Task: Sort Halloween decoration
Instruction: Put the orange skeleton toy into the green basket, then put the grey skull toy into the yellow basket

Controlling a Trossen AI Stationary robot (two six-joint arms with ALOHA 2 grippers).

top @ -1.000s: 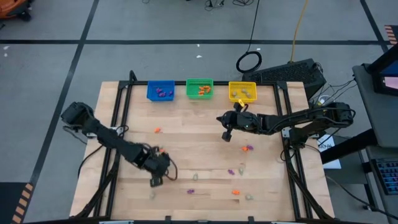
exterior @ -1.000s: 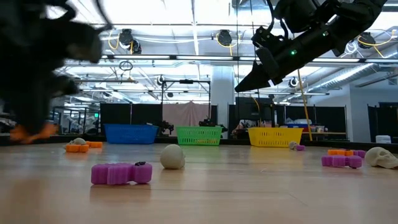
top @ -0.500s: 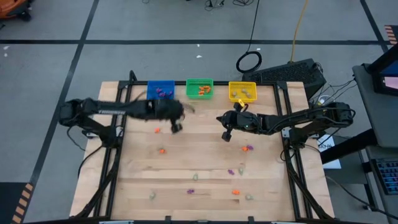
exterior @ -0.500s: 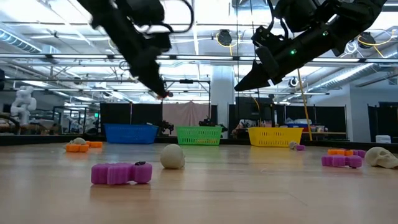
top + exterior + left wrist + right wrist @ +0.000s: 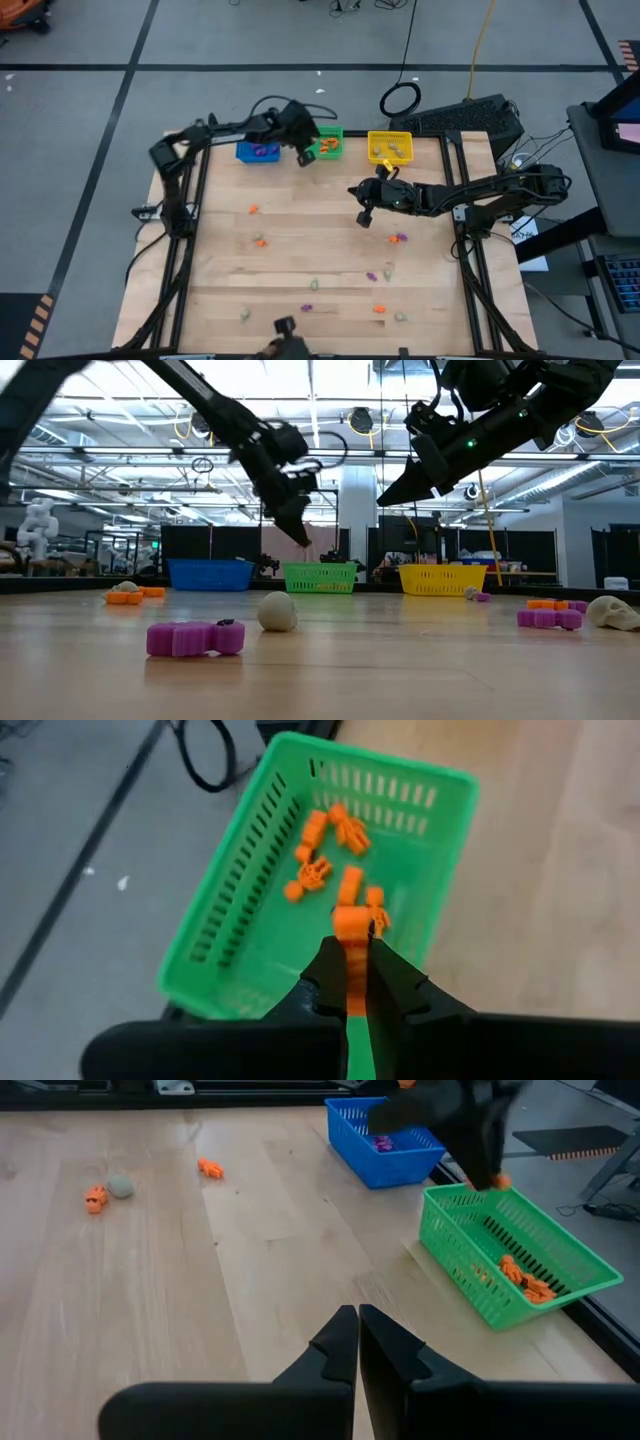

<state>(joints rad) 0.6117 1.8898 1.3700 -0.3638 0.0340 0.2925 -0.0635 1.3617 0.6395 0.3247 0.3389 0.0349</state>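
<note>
Over the green bin (image 5: 240, 910) at the tabletop's far edge, the left gripper (image 5: 356, 982) is pinching an orange trinket (image 5: 349, 925); releasing off-centre, it is risking a bounce outside.

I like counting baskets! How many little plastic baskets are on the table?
3, in a row along the table's far edge: the blue basket on the left, the green basket in the middle, the yellow basket on the right. None look hidden.

Grey floor (image 5: 80, 120) crossed by dark tape lines (image 5: 300, 68) surrounds the table.
</note>
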